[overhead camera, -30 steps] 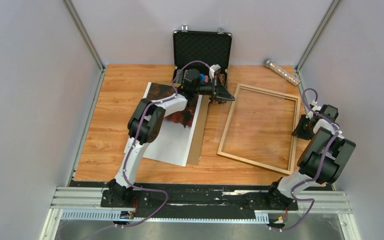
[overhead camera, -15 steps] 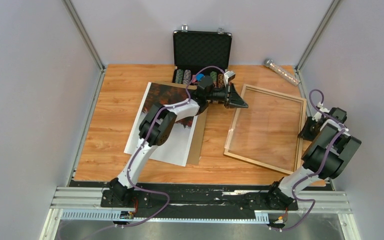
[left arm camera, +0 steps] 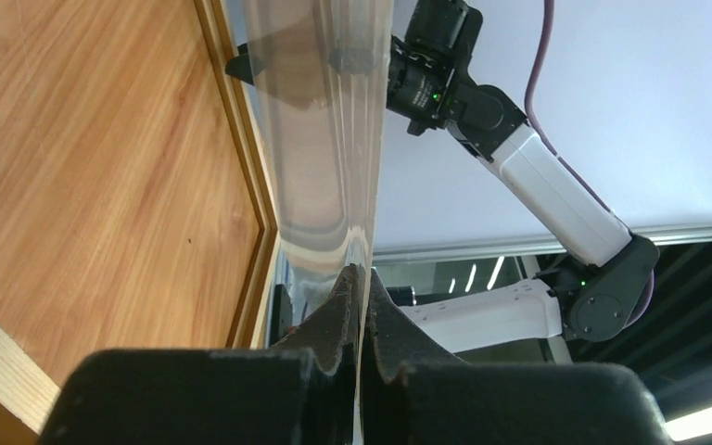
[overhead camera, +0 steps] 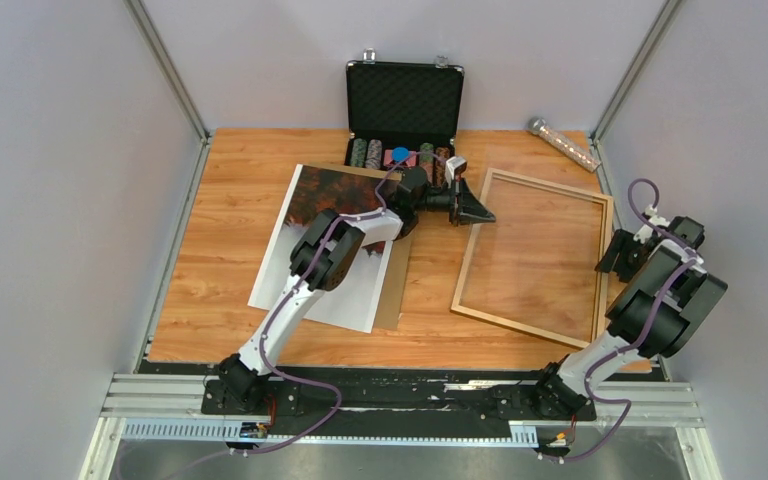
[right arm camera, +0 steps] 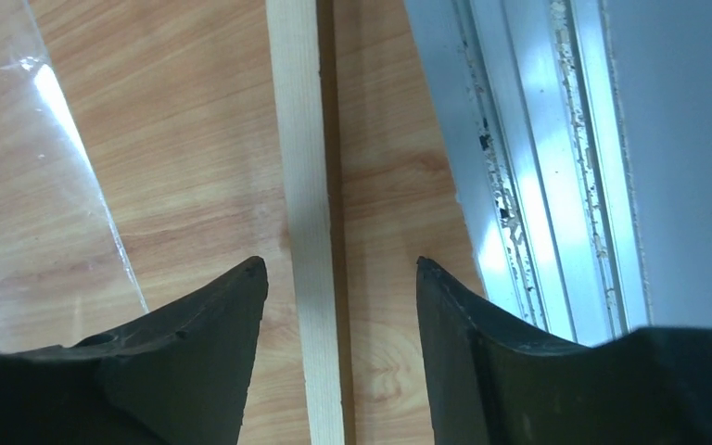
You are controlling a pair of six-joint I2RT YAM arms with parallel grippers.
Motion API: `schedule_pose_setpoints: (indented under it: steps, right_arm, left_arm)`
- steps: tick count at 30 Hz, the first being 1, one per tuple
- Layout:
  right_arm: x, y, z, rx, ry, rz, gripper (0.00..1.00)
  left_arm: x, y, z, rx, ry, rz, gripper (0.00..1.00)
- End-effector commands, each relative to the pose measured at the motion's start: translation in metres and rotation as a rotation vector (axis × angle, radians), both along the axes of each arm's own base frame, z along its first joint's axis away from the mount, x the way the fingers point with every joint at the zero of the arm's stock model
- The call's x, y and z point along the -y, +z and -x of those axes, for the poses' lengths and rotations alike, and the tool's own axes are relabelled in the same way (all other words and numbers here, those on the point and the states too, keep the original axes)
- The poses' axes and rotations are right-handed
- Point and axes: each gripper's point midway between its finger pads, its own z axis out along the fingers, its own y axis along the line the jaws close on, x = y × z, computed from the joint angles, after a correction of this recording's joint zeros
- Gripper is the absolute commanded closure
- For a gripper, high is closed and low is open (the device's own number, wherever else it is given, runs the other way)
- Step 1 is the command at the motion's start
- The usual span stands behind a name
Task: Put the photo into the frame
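Two right fingers [right arm camera: 195, 371] astride frame [right arm camera: 301, 139], left fingers [left arm camera: 332, 320] pinching pane [left arm camera: 320, 139]

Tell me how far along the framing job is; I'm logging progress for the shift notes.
Done: nothing final; the photo lies outside the frame, beside it. In hand: the left claw is shut on the edge of the clear pane, and the right claw is open astride the frame's right rail. Left: getting the photo into the frame.
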Motion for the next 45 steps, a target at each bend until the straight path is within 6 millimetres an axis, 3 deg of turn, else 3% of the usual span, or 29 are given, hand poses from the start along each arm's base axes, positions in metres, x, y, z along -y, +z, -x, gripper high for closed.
schedule_pose_setpoints:
  steps: [1, 7, 20, 28, 45]
  right_arm:
    - [0.015, 0.031, -0.005, 0.083, -0.025, 0.038, 0.40]
    - [0.017, 0.045, 0.001, 0.135, -0.049, -0.018, 0.41]
    - [-0.011, 0.056, -0.001, 0.191, -0.012, -0.161, 0.42]
    - [-0.019, 0.046, -0.002, 0.182, -0.014, -0.229, 0.42]
    - [-0.012, 0.022, -0.020, 0.129, -0.002, -0.217, 0.44]
  left_arm:
    - [0.008, 0.037, 0.003, 0.053, 0.005, 0.105, 1.00]
    - [0.014, 0.036, 0.006, 0.051, 0.000, 0.112, 1.00]
    - [0.029, 0.012, 0.011, 0.049, -0.022, 0.087, 1.00]
    - [0.033, -0.001, 0.010, 0.042, -0.024, 0.078, 1.00]
    - [0.038, -0.025, 0.011, 0.082, -0.057, 0.001, 1.00]
